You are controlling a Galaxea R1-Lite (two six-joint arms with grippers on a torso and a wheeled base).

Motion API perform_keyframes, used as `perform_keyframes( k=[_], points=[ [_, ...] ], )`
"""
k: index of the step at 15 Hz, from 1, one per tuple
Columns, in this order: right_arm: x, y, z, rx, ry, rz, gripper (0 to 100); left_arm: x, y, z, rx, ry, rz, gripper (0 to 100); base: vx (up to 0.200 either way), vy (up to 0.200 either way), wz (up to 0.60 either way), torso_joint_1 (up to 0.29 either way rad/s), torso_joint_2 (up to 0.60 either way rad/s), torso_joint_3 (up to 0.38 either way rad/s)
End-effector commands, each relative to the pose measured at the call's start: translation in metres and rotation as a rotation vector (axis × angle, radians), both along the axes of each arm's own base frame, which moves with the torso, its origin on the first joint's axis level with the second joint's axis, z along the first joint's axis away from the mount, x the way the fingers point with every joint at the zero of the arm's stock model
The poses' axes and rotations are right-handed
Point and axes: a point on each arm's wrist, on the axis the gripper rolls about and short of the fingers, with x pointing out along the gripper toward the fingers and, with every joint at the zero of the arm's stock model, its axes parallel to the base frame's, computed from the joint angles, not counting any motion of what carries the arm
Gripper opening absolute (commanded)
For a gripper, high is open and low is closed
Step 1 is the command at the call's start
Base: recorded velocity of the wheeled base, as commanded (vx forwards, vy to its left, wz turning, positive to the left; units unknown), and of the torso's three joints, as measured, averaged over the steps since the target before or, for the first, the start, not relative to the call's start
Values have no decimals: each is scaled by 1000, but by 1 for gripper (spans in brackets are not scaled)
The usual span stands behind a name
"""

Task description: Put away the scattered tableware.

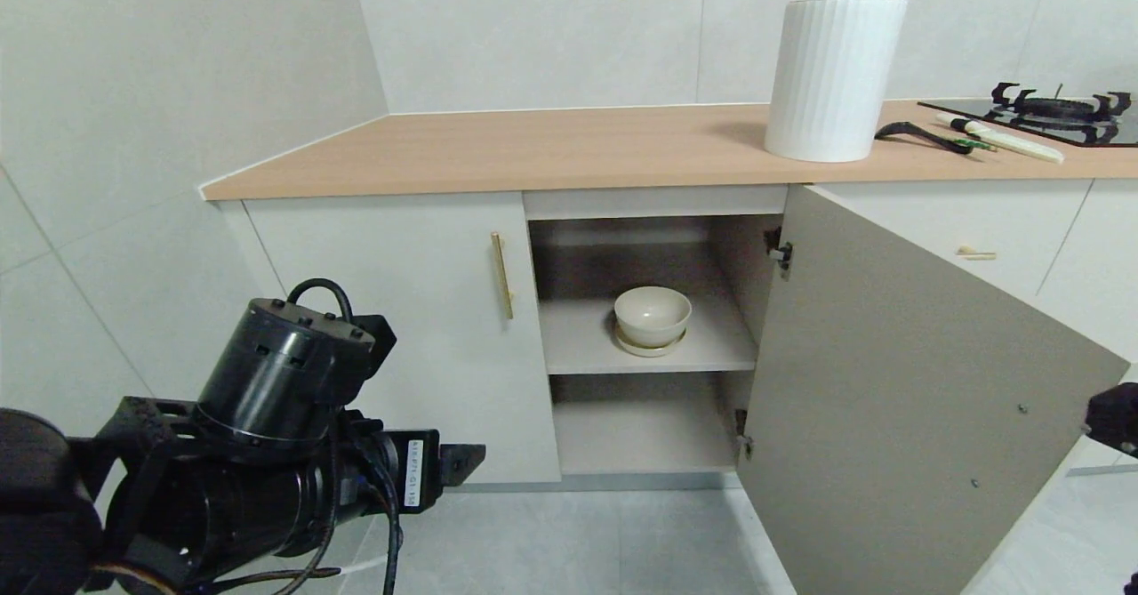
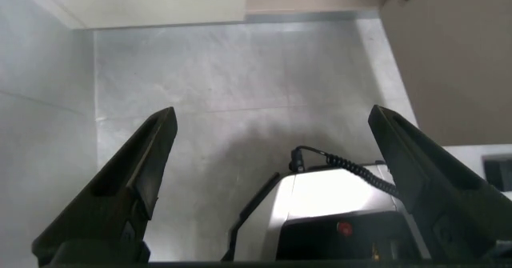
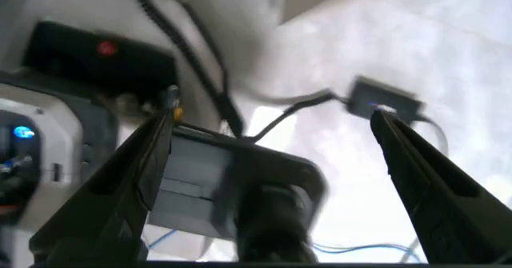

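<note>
Cabinet shelf (image 1: pixel 578 337) holds bowl (image 1: pixel 652 313) on saucer (image 1: pixel 649 347); both arms' jaws spread, empty.

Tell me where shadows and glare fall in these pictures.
Head view: the white ribbed canister throws a soft shadow leftward on the countertop; the cabinet interior is dim behind the bowl. Left wrist view: floor tiles softly lit, no hard glare. Right wrist view: the floor glares bright.

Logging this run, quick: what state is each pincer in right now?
Left pincer: open, holding nothing.
Right pincer: open, holding nothing.
</note>
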Motion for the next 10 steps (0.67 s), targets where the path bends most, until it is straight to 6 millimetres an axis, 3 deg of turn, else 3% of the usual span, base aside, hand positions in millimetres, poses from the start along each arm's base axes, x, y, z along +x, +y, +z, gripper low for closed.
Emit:
perform_keyframes(
  k=[1, 4, 10],
  points=[
    [-11, -9, 14, -39, -88, -47, 100, 0, 0, -1, 2, 3, 1, 100, 0, 0, 0, 0, 0, 0],
    [-5, -24, 18, -128, -127, -214, 100, 0, 0, -1, 2, 3, 1, 100, 0, 0, 0, 0, 0, 0],
    [30, -55, 14, -202, -100, -466, 100, 0, 0, -1, 2, 3, 1, 100, 0, 0, 0, 0, 0, 0]
  ],
)
